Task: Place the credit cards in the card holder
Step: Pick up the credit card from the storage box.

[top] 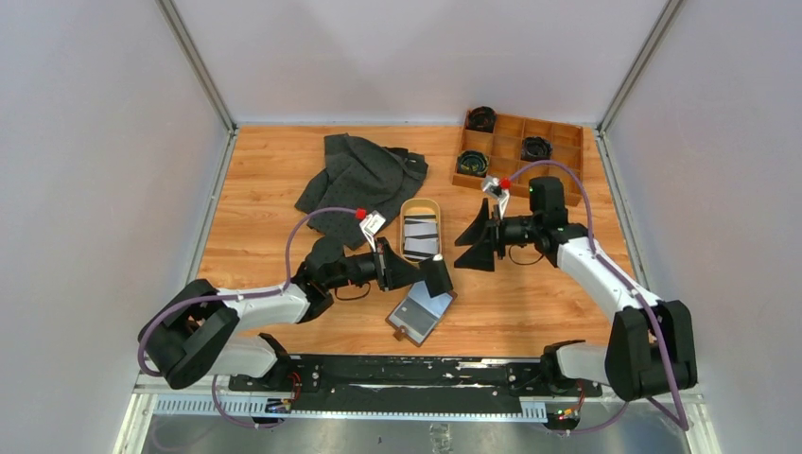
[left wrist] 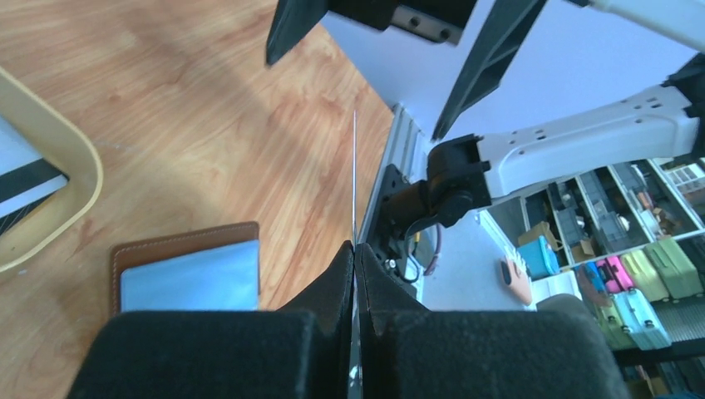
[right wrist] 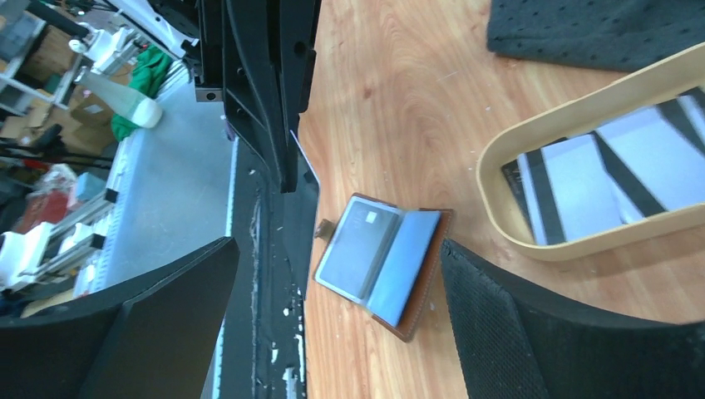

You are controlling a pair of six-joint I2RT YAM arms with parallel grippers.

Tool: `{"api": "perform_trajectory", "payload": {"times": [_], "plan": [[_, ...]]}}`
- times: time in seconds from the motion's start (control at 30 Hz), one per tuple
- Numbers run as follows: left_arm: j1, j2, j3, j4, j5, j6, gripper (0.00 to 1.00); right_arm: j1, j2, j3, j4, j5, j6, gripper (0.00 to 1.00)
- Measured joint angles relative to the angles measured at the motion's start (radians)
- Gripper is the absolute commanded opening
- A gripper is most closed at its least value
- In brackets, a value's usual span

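Top view: left claw [top: 438, 277] pressed together, right over far edge of the open card holder [top: 423, 314]. Holder lies near front of surface [top: 511, 312], btwn the 2 arms. Right claw [top: 473, 243] spread wide, nothing in it, just right of oval tray [top: 401, 222] w/ striped credit cards [top: 421, 236]. Dark cloth [top: 364, 175] just behind tray, back-left. Compartment box [top: 566, 151] back-right, black cable coils [top: 480, 118] in 3 sections.

Left wrist: claw [left wrist: 355, 253] pinching a thin held card [left wrist: 355, 166], seen edge-on, sticking out past the tips. Card holder [left wrist: 187, 266] left of fingers, pale inside facing up. Tray rim [left wrist: 83, 166] further left. Right claw's spread fingers [left wrist: 291, 25] close ahead at top.

Right wrist: fingers [right wrist: 158, 332] far apart, card holder [right wrist: 382, 266] seen btwn them, open flat, snap tab toward surface edge. Left claw [right wrist: 266, 91] up-left of holder, held card [right wrist: 303, 158] poking from tips. Tray [right wrist: 499, 158] w/ credit cards [right wrist: 599, 166] at right, cloth [right wrist: 599, 33] beyond.
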Motion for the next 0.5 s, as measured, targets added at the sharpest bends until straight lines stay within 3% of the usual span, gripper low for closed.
{"api": "perform_trajectory", "payload": {"times": [0.5], "plan": [[-0.021, 0.07, 0.0, 0.133, -0.003, -0.047, 0.0, 0.123, 0.085, 0.002, 0.066, -0.027, 0.099, 0.51]]}}
